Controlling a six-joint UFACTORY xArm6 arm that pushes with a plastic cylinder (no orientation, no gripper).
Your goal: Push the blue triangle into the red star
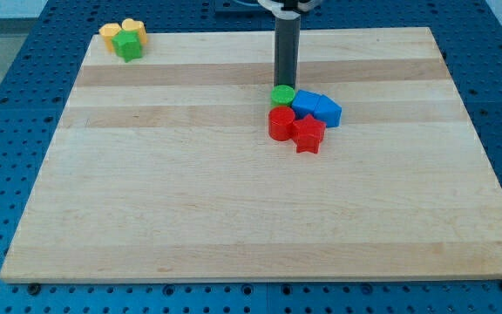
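Observation:
The red star [308, 133] lies right of the board's middle, touching a red cylinder [281, 123] on its left. The blue triangle [327, 110] sits just above and right of the star, touching it, with a second blue block [305, 103] against its left side. A green cylinder [282, 95] sits above the red cylinder. My tip [285, 85] stands right at the top edge of the green cylinder, left of the blue blocks.
At the top left corner of the wooden board [234, 209] sits a cluster: an orange-yellow block [110, 33], a yellow heart-like block [134, 27] and a green star-like block [128, 45]. A blue pegboard table surrounds the board.

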